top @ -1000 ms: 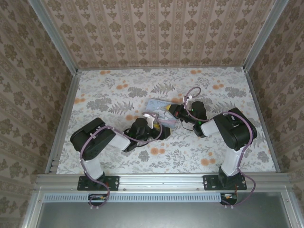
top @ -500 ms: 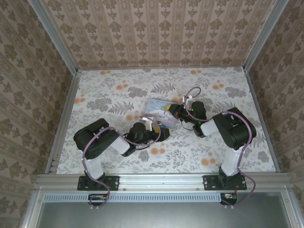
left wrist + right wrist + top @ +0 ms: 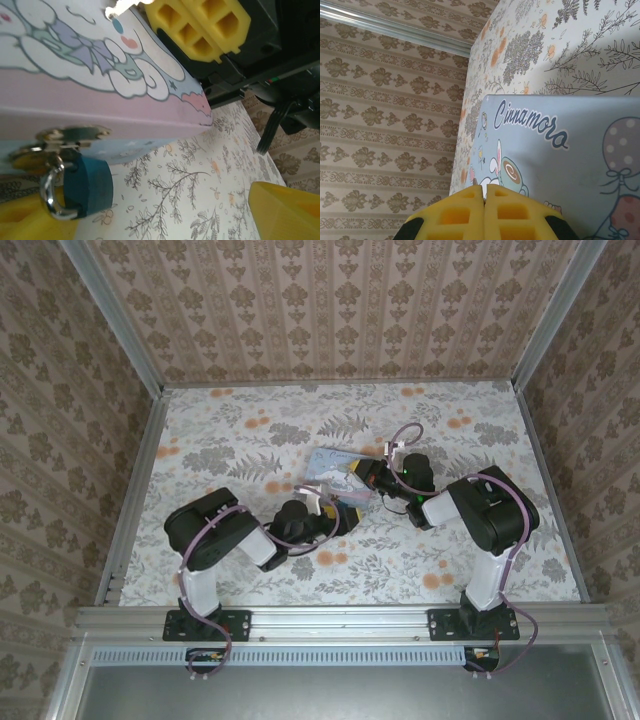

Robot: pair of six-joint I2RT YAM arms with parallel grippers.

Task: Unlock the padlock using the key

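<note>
**Padlock on the tin's clasp, open left gripper closest to it**

In the left wrist view the padlock (image 3: pixel 86 186) hangs at the lower left of the frame from the clasp (image 3: pixel 67 135) on the side of the tin (image 3: pixel 75 90), just above the table (image 3: pixel 200 170). Its long axis runs roughly across the frame: the shackle (image 3: pixel 50 197) is to the left, beside one yellow finger, and the body's far end points right into the gap. The left gripper (image 3: pixel 157 215) is spread wide and holds nothing, and it is much the nearer of the two. The right gripper (image 3: pixel 485 192) sits over the tin's lid with its pads pressed together. I cannot tell whether the key is pinched between them.
</note>
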